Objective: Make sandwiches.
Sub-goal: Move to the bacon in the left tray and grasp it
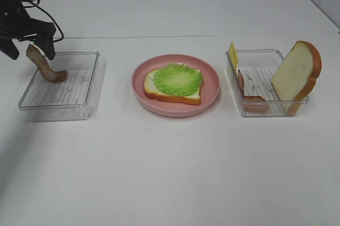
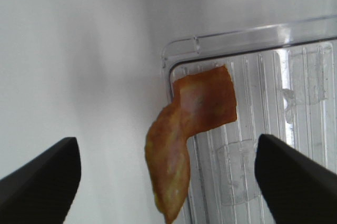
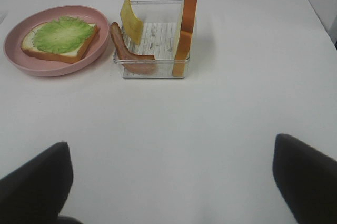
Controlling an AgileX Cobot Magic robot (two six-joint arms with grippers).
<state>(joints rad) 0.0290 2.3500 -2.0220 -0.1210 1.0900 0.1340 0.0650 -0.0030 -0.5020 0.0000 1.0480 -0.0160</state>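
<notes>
**Left claw spread around a bacon strip**

The left gripper [image 1: 30, 51] hangs with its jaws spread on either side of a bacon strip [image 1: 45, 68] and does not touch it. The strip's low end rests in the left tray [image 1: 64, 106]. The pink plate [image 1: 212, 85] carries a bread slice [image 1: 172, 97] topped with lettuce [image 1: 178, 79]. The right tray [image 1: 265, 112] holds cheese [image 1: 233, 55], a second bacon strip [image 1: 254, 101] and an upright bread slice [image 1: 296, 72]. The right gripper [image 3: 169, 147] is spread wide and empty above the white table [image 1: 170, 173]. The left arm is cut off at the edge.

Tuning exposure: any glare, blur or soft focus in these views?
Exterior high: even light, sharp, shadow beside the left tray. Left wrist: bacon strip soft, left fingers blurred, glare on the tray rim. Right wrist: pink plate sharp, right fingers out of focus.
</notes>
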